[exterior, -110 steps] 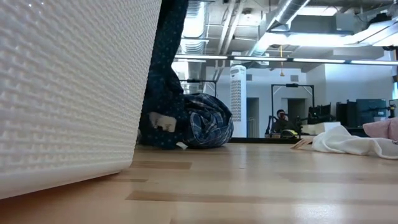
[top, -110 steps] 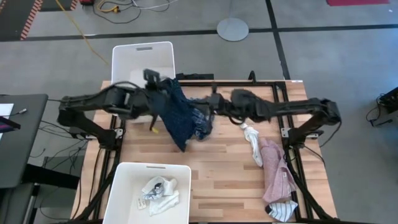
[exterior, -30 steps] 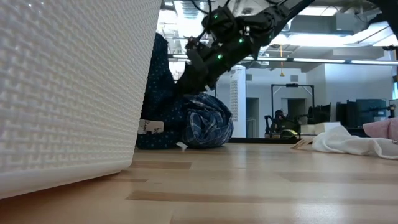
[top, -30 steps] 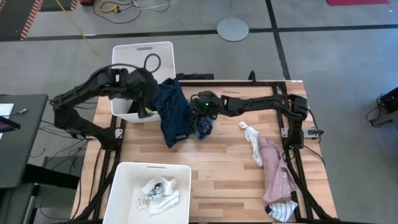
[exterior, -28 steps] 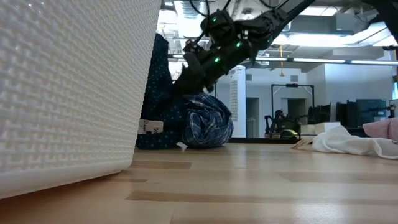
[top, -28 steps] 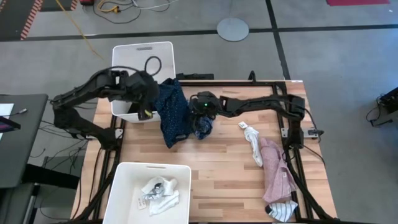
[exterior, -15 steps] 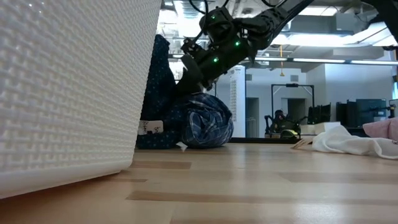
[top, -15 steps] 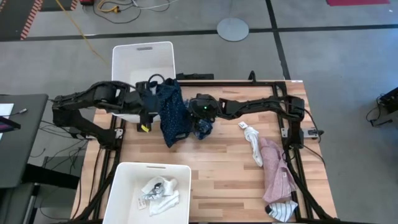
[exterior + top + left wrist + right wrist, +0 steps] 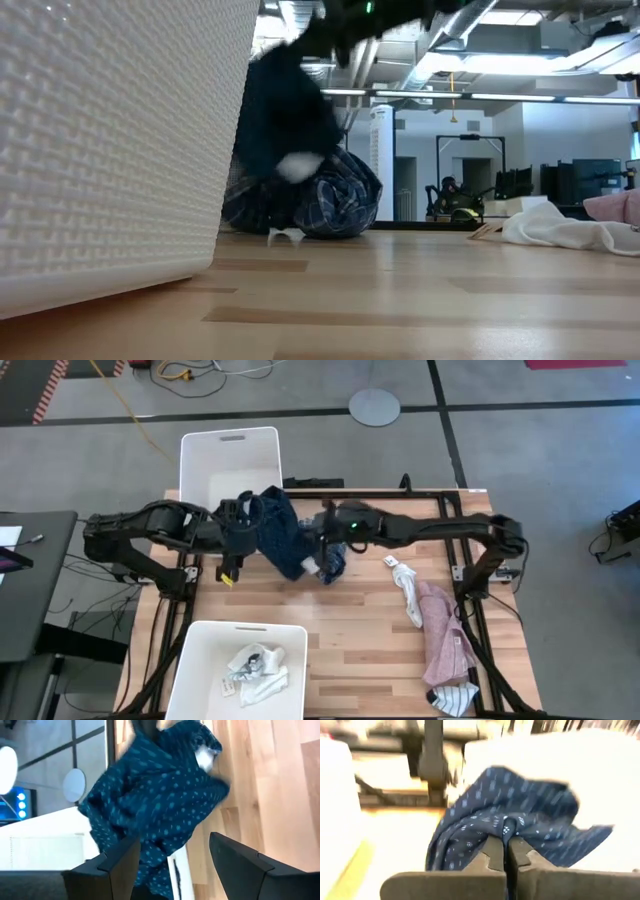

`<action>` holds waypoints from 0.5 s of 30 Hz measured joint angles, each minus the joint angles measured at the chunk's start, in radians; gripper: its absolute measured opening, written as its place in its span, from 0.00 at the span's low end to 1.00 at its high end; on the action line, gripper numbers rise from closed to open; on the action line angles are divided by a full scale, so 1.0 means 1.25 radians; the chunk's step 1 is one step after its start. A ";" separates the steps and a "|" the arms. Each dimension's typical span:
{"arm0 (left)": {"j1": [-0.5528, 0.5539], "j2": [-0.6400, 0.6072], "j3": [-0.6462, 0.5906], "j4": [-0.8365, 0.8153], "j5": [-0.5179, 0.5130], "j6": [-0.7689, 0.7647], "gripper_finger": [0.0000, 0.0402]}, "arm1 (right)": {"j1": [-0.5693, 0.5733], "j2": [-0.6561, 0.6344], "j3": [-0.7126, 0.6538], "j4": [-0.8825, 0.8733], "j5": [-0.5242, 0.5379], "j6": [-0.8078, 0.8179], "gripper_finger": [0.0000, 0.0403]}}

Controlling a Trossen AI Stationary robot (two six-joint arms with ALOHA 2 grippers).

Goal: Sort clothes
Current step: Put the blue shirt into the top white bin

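The navy dotted piece (image 9: 280, 540) hangs bunched at the table's far side, close to the far bin's near right corner. My right gripper (image 9: 316, 538) is shut on it, reaching in from the table's right. My left gripper (image 9: 246, 528) stands open at the piece's left, and in its wrist view the cloth (image 9: 160, 800) spreads between and beyond its fingers. The blue plaid shirt (image 9: 333, 566) lies balled on the table just under the right gripper. A white sock (image 9: 405, 585), the pink shirt (image 9: 446, 645) and a striped sock (image 9: 456, 700) lie at the right. My right gripper pinches a gathered fold of the navy dotted piece (image 9: 505, 831) between its two shut fingers; how many layers does not show. The fingers come from the table's right, slanting down. The cloth (image 9: 285, 110) hangs slack below them, raised above the plaid shirt (image 9: 340, 200).
A white bin (image 9: 230, 460) stands beyond the table's far left corner. A second white bin (image 9: 200, 660) at the near left holds white socks (image 9: 255, 668). Bare wood lies in the middle and near the front edge.
My right gripper has shut on the navy dotted piece and risen, drawing the cloth up off the table into a bunch, and its lower end has lifted. My left gripper has come away from over the far bin toward the near edge, and has opened partway.
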 joint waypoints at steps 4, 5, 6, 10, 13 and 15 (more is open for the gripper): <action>0.000 -0.025 -0.072 0.065 -0.044 0.028 0.58 | -0.002 -0.038 0.046 -0.008 -0.041 -0.014 0.00; 0.000 -0.035 -0.098 0.099 -0.079 0.033 0.58 | -0.003 -0.041 0.058 -0.011 -0.054 -0.014 0.00; -0.001 -0.048 -0.126 0.136 -0.117 0.044 0.58 | -0.007 -0.042 0.075 -0.023 -0.069 -0.014 0.00; 0.003 -0.113 -0.246 0.345 -0.129 0.118 0.58 | -0.013 -0.031 0.141 -0.069 -0.107 -0.014 0.00; 0.014 -0.160 -0.334 0.506 -0.116 0.158 0.58 | -0.013 -0.006 0.183 -0.080 -0.123 -0.017 0.00; 0.029 -0.178 -0.376 0.578 -0.110 0.172 0.58 | -0.012 0.007 0.204 -0.101 -0.134 -0.017 0.00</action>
